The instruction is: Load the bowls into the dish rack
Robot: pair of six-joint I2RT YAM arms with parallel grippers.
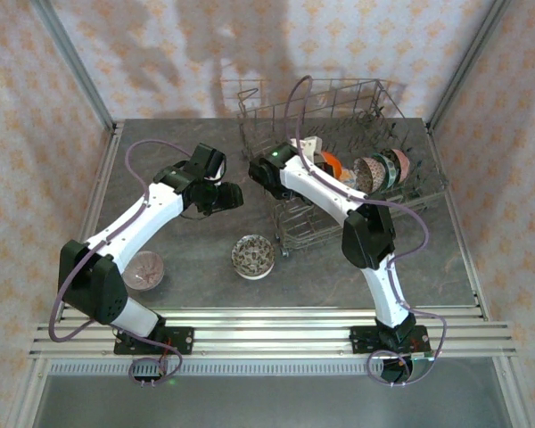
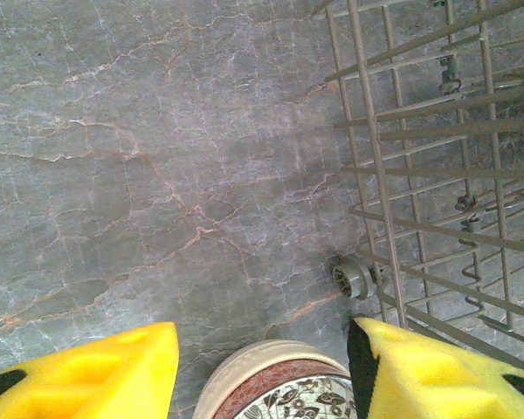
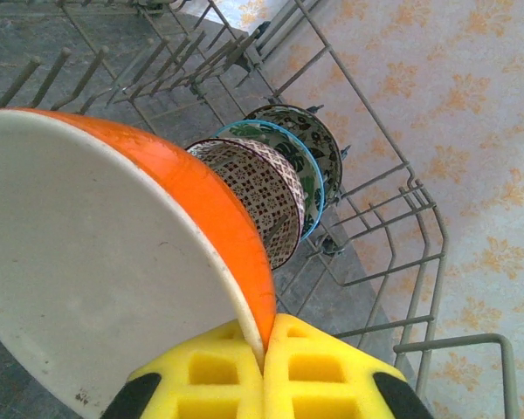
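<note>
Orange glaze outside, matte white within: the orange bowl [image 3: 113,262] is pinched by its rim in the right gripper [image 3: 264,339], pads clamped tight on the edge, among the tines of the dish rack [image 1: 342,107] at upper right of the top view; it looks tilted, not yet seated. Behind it 3 racked bowls [image 3: 260,192] stand on edge in a row, lattice-brown, teal-rimmed, dark floral; all glossy ceramic. 2 sit on the veined grey stone table [image 2: 157,157]: a brown-patterned bowl [image 1: 252,256] at lower centre; a pinkish bowl [image 1: 144,270] at lower left. The left gripper [image 1: 221,198] hangs just left of the rack, yellow fingers apart, gripping nothing visible; I judge the job past halfway. Thin grey wire forms the rack; tall grid sides.
</note>
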